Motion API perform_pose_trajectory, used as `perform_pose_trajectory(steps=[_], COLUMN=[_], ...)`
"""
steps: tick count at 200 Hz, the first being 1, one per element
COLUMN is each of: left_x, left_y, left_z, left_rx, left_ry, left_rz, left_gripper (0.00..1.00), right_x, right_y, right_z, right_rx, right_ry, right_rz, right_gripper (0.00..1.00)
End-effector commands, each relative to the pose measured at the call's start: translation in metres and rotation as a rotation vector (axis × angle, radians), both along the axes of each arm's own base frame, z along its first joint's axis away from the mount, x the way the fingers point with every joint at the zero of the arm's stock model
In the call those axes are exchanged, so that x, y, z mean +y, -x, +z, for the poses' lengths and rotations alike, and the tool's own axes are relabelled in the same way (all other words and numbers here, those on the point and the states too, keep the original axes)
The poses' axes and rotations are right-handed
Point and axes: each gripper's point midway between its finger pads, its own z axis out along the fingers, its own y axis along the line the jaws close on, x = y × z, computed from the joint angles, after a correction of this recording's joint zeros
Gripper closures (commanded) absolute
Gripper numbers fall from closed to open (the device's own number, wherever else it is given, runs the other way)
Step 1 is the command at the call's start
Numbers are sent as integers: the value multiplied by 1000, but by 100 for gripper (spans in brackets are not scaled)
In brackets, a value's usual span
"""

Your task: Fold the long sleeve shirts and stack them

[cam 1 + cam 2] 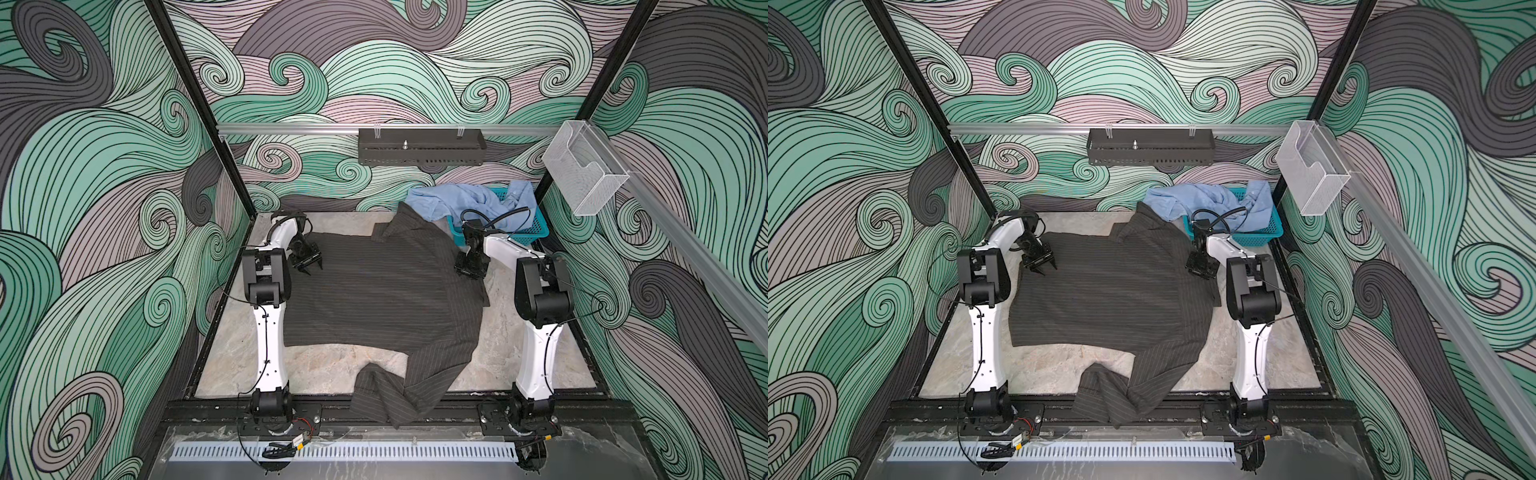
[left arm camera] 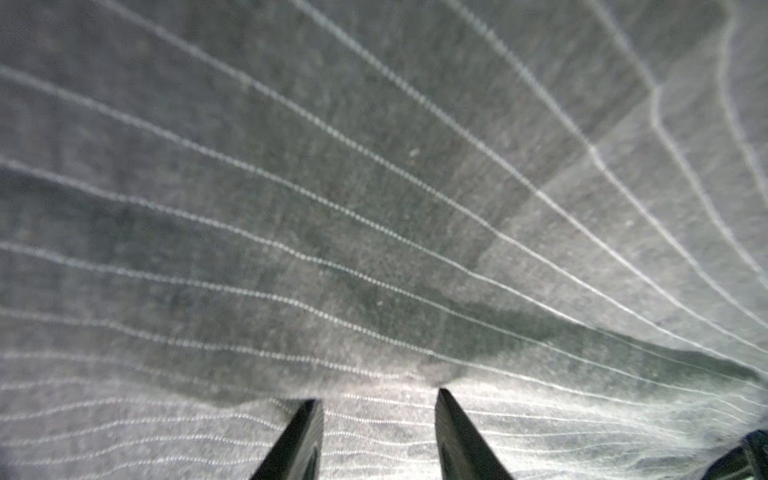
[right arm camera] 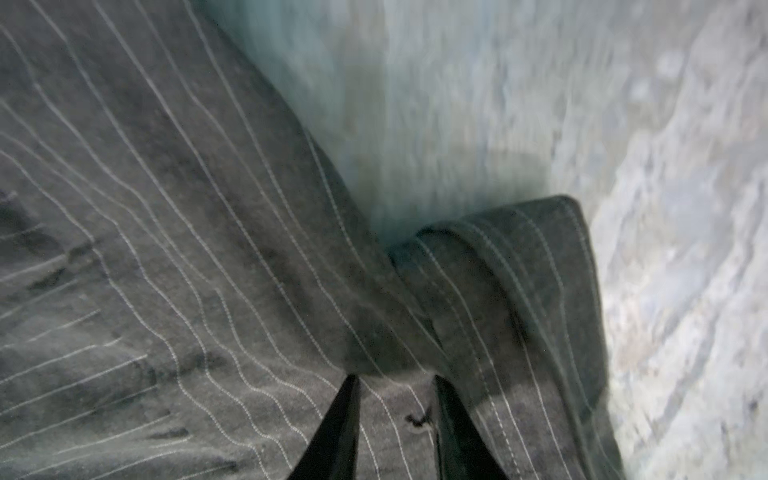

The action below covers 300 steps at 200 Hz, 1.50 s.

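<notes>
Two shirts show in both top views: the striped grey shirt lies spread mid-frame on the table; the blue shirt hangs crumpled over the basket, upper right; left gripper released at its upper-left corner; right gripper at its right edge, open and not holding.
</notes>
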Motion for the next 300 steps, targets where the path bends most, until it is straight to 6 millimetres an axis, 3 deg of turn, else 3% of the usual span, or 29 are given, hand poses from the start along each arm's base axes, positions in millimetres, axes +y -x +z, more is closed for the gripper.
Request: perform_pose_trajectory(steps=[1, 18, 39, 57, 77, 100, 120, 144, 189, 210, 248, 300], left_x=[2, 0, -3, -4, -4, -4, -7, -9, -6, -6, -4, -11], left_y=[1, -3, 1, 20, 54, 102, 123, 135, 168, 185, 200, 210], left_z=[-16, 15, 67, 105, 119, 97, 73, 49, 4, -8, -7, -17], left_rx=[34, -45, -161, -255, -290, -226, -199, -162, -28, 22, 57, 98], left_ry=[3, 9, 14, 9, 2, 16, 60, 95, 95, 110, 93, 116], left_rz=[-25, -26, -25, -25, -1, 75, 154, 224, 384, 430, 420, 408], left_gripper=[52, 50, 47, 44, 41, 41, 41, 42, 43, 44, 44, 44], right_x=[-5, 1, 7, 13, 17, 27, 39, 53, 44, 38, 9, -23], right_y=[1, 5, 23, 47, 80, 116, 138, 151, 181, 199, 211, 211], right_z=[6, 29, 58, 76, 81, 73, 62, 47, 0, -18, -14, -3], right_rx=[25, -9, -51, -63, -49, -8, 20, 38, 233, 309, 313, 299], right_ry=[3, -8, -6, -19, -58, -131, -196, -268, -239, -214, -120, -35], right_rz=[3, 29, 63, 83, 78, 72, 68, 71, -2, -12, -49, -79], right_gripper=[64, 55, 45, 37, 33, 32, 34, 35, 35, 35, 35, 35])
